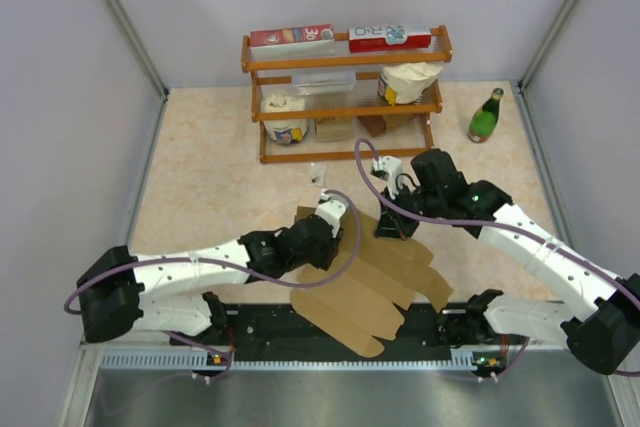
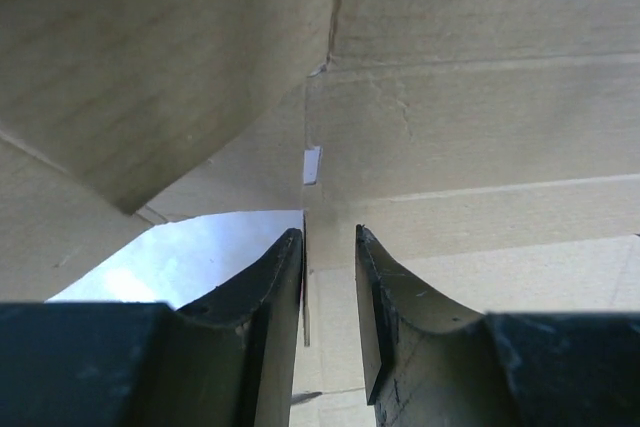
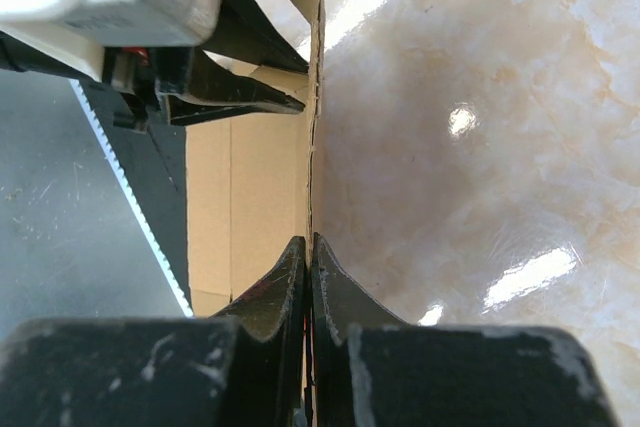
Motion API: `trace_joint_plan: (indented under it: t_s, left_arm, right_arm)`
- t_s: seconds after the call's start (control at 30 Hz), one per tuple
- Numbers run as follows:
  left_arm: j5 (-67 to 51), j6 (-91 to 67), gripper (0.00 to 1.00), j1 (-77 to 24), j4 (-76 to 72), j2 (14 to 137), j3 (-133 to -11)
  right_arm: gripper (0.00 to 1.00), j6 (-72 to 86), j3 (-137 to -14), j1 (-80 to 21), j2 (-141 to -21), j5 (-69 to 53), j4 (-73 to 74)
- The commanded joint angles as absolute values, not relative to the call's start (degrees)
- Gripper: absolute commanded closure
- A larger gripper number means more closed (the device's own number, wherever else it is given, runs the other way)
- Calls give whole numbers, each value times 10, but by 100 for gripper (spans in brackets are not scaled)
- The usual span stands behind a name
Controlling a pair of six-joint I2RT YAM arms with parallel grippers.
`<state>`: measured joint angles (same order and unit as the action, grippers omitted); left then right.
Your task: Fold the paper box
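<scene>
Two robot arms meet over the paper box point(image 1: 370, 287), a sheet of plain brown cardboard with cut flaps. It lies mostly flat on the pale marbled table point(image 1: 210, 177) just ahead of the arms' bases, and a flap at its far end stands raised. The right gripper point(image 3: 309, 247) is pinched tight on the edge of that raised flap, the thin board caught between its black fingers with no gap showing. The left gripper point(image 2: 330, 247) comes in from the other side, its jaws only partly apart. A cardboard edge runs up between them, close against one finger with clear space to the other, so the gripper straddles the board without clamping it. Creased panels and a tilted flap fill the left wrist view. At the back of the table stands a wooden shelf rack point(image 1: 345, 97) with two red-and-white cartons point(image 1: 292, 37) on its top shelf. A green bottle point(image 1: 486, 117) stands on the table to the right of the rack.
</scene>
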<state>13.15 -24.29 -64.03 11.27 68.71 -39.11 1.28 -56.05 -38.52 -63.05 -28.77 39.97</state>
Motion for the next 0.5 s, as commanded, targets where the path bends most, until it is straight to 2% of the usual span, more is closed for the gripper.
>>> trace_joint_plan:
  t_s: [0.0,0.47]
  left_arm:
    - [185,-250,67,-656,141,712,-422]
    - [272,-323,66,-707,230,753,-482]
  right_arm:
    - [100,17,-583,-392,-622,-294,379]
    - [100,20,-578,-392,-624,-288,374]
